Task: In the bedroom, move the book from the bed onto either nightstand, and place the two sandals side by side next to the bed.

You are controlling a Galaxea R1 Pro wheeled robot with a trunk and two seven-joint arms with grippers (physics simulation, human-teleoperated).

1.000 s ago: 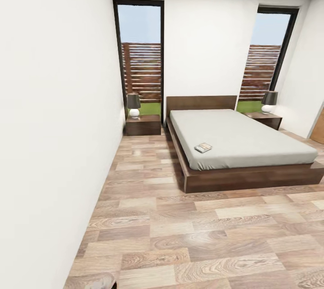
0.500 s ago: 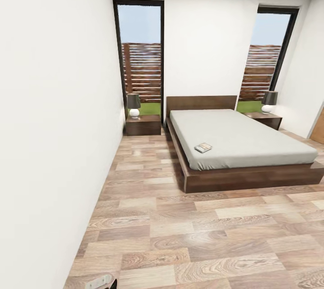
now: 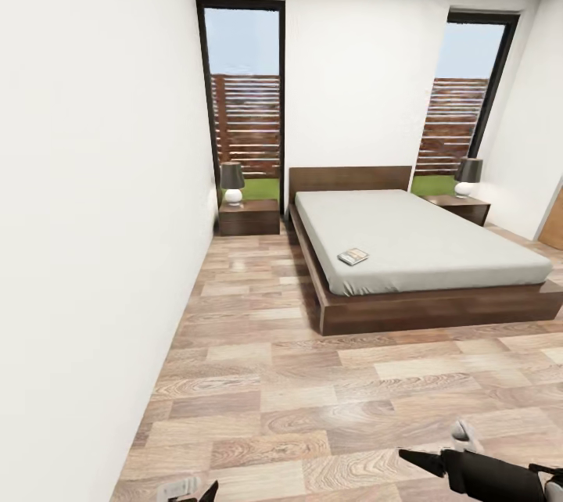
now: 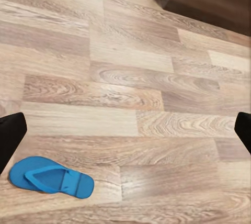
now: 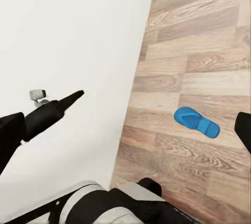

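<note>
Pale wood planks ran the length of the bedroom floor point(image 3: 258, 377), with a white wall point(image 3: 86, 213) close along the robot's left side. The left gripper point(image 4: 125, 130) hung over bare planks with its black fingertips point(image 4: 10, 135) spread wide apart and nothing between them; one bright blue sandal point(image 4: 50, 177) lay flat on the floor just beside its one fingertip. Far ahead of that gripper, against the back wall, stood the left nightstand point(image 3: 249, 217) with a dark-shaded lamp point(image 3: 232, 183) on top, beside a tall black-framed window point(image 3: 244, 95). The bed point(image 3: 438, 306) lay well ahead of both grippers, and the book point(image 3: 353, 256) rested on the grey mattress near the foot corner on the left side. A second nightstand point(image 3: 461, 209) stood beyond the bed's far side. The right gripper point(image 5: 136, 124) was also wide open and empty, pointing down at the floor, with the sandal point(image 5: 196, 122) lying between its fingers' line of sight.
</note>
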